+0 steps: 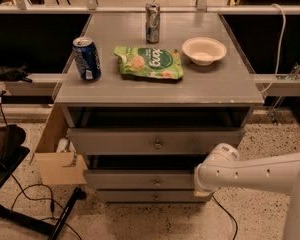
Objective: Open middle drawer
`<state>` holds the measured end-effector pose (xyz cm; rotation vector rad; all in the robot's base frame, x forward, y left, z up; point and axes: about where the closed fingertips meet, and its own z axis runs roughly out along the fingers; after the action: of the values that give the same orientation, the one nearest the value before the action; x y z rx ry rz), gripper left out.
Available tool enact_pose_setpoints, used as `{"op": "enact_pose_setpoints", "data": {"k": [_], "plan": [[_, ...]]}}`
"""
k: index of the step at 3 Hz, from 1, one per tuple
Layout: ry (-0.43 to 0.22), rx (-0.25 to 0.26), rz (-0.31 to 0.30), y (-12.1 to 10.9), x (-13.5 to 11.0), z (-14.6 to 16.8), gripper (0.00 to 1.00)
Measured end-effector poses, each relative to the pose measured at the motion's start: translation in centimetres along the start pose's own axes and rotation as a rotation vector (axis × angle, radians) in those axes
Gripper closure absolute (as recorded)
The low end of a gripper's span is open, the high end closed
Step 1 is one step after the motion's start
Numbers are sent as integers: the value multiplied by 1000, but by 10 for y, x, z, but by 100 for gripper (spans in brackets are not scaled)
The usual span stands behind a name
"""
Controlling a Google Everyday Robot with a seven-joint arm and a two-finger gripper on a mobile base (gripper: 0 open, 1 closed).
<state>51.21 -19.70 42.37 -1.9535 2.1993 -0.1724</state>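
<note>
Hanging by mid drawer [135, 179] R end: gripper [201, 187]

The scene is lit from overhead by warm, rather dim light, and no hard-edged shadows are cast. The most light is caught by the grey tabletop [215, 84], where a pale sheen is spread towards its far edge. Only small, soft shadows are seen close under the blue can [87, 58], the silver can [152, 22] and the white bowl [204, 50]. Deep shade fills the recess below the tabletop and the gap above the middle drawer [135, 180]. The gripper [204, 186] is placed at that drawer's right end, in the cabinet's shade, while the white arm [260, 173] is lit brightly along its top. The spaces either side of the table are left almost black.
</note>
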Motion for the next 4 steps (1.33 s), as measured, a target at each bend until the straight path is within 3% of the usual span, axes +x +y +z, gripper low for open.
{"op": "enact_pose_setpoints", "data": {"k": [1,3,4], "plan": [[0,0,0,0,0,0,0],[7,3,-15,-6,0,0,0],[8,9,-39,-21,-1,2,0]]}}
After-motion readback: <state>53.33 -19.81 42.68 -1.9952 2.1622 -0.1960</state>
